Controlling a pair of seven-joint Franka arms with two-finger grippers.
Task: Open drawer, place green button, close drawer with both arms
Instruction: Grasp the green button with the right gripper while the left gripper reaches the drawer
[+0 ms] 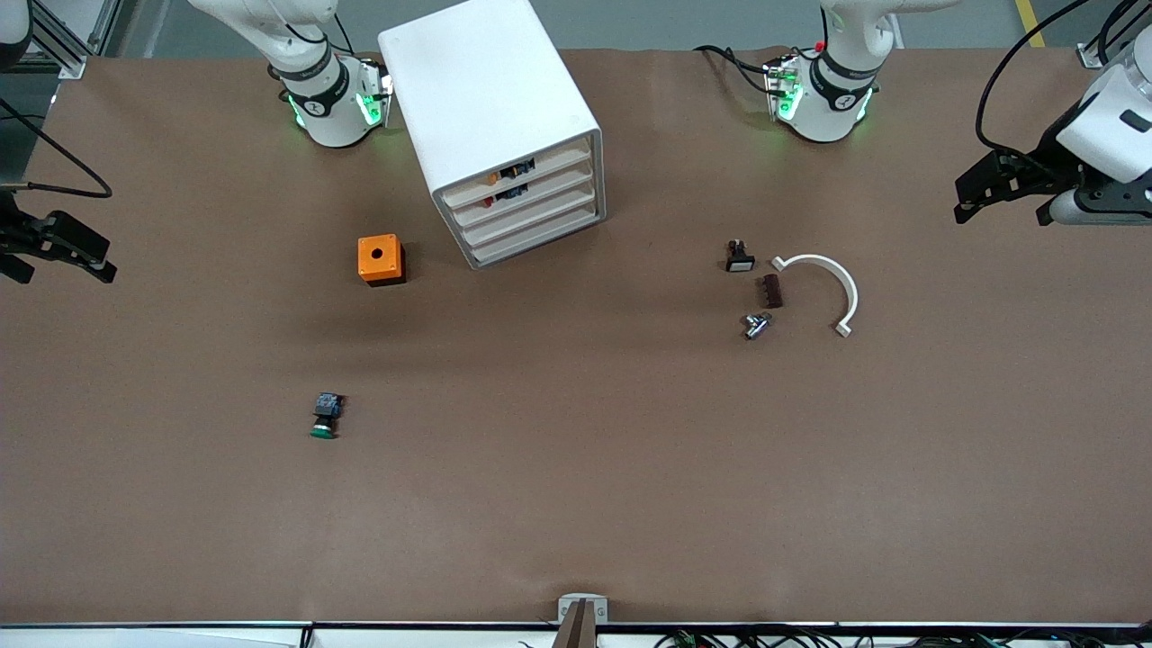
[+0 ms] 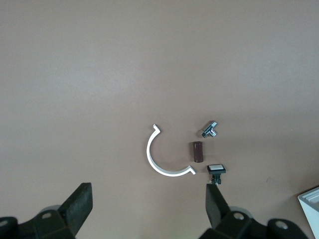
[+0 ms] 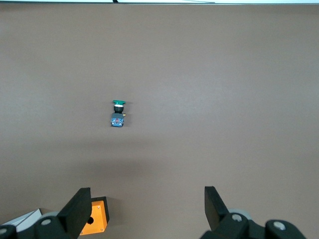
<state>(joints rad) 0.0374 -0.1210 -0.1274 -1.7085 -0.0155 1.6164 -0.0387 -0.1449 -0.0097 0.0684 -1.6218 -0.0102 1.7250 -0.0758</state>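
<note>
The button (image 1: 325, 417) lies on its side on the brown table, nearer to the front camera than the orange box, toward the right arm's end; it also shows in the right wrist view (image 3: 118, 113). The white drawer cabinet (image 1: 490, 99) stands between the arm bases, and its drawers (image 1: 531, 211) look shut. My right gripper (image 1: 63, 268) is open and empty, up over the table's edge at the right arm's end; its own view (image 3: 147, 199) shows the jaws wide apart. My left gripper (image 1: 1001, 214) is open and empty over the left arm's end, also seen in its own view (image 2: 149, 199).
An orange box with a hole (image 1: 380, 259) sits beside the cabinet. Toward the left arm's end lie a black part with a white face (image 1: 740, 259), a brown block (image 1: 770, 291), a small metal fitting (image 1: 756, 325) and a white curved clip (image 1: 832, 288).
</note>
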